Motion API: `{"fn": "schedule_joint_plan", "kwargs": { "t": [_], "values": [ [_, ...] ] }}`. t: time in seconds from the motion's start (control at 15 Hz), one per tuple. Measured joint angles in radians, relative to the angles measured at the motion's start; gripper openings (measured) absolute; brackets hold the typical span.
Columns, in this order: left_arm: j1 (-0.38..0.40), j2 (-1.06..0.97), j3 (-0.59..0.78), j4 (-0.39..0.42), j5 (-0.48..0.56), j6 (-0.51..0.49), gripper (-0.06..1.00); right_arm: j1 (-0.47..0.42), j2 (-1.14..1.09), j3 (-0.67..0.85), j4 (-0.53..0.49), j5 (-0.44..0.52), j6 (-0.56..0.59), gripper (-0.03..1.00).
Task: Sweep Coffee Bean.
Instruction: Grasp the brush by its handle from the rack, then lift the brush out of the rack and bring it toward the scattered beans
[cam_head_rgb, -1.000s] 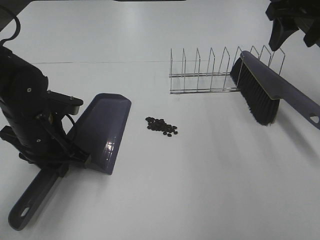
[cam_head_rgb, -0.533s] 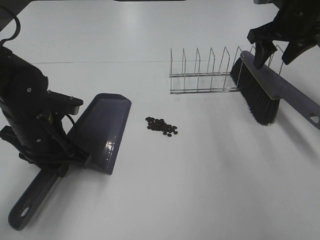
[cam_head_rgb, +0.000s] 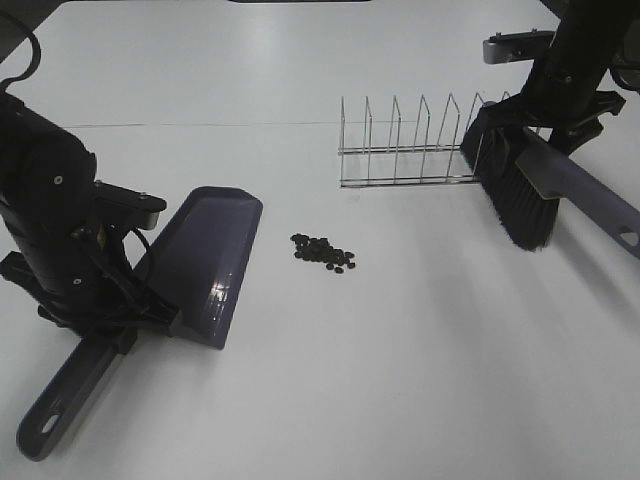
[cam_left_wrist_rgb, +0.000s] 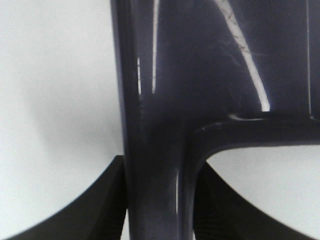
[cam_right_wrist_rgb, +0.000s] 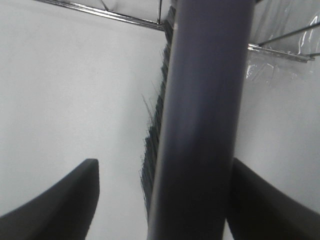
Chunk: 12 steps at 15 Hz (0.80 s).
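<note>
On the table (cam_head_rgb: 420, 350), the dustpan (cam_head_rgb: 205, 260) lies at the left, its handle running back toward the near left corner. The left gripper (cam_left_wrist_rgb: 159, 200) sits there, clamped around the handle. The coffee beans (cam_head_rgb: 323, 253) lie in one small heap near the centre, just right of the pan and apart from it. Behind them and to the right stands the wire rack (cam_head_rgb: 405, 150). The brush (cam_head_rgb: 520, 195) rests at the rack's right end, head up against the last wires, handle stretching nearer and toward the right edge. The right gripper (cam_right_wrist_rgb: 162, 167) straddles the brush's back beside the rack, with both fingers clear of it.
</note>
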Motion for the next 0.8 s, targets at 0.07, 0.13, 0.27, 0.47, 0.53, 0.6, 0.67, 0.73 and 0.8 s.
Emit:
{"fn": "schedule_joint_plan", "kwargs": {
  "t": [0.07, 0.13, 0.27, 0.47, 0.53, 0.6, 0.67, 0.73, 0.8],
  "values": [
    [0.0, 0.0, 0.0, -0.001, 0.0, 0.0, 0.34, 0.0, 0.004, 0.0, 0.0, 0.0, 0.0, 0.55],
    [0.0, 0.0, 0.0, -0.005, 0.0, 0.0, 0.34, 0.0, 0.004, 0.0, -0.001, -0.003, 0.0, 0.51],
    [0.0, 0.0, 0.0, -0.008, 0.0, 0.0, 0.34, 0.0, 0.004, 0.0, -0.001, -0.003, 0.003, 0.34],
    [0.0, 0.0, 0.0, -0.009, 0.006, 0.0, 0.34, -0.002, 0.006, 0.0, -0.022, -0.004, 0.06, 0.32],
    [0.0, 0.0, 0.0, -0.006, 0.017, 0.0, 0.34, -0.002, 0.003, 0.0, -0.035, -0.003, 0.083, 0.32],
    [0.0, 0.0, 0.0, 0.002, 0.031, 0.0, 0.34, -0.002, -0.005, 0.0, -0.05, 0.001, 0.1, 0.32],
    [0.0, 0.0, 0.0, 0.015, 0.043, 0.0, 0.34, -0.002, -0.023, 0.0, -0.055, 0.012, 0.111, 0.31],
    [0.0, 0.0, 0.0, 0.03, 0.055, 0.0, 0.34, -0.001, -0.05, 0.0, -0.059, 0.036, 0.124, 0.31],
    [0.0, 0.0, 0.0, 0.041, 0.058, 0.0, 0.34, -0.001, -0.088, 0.0, -0.061, 0.058, 0.133, 0.31]
  ]
}}
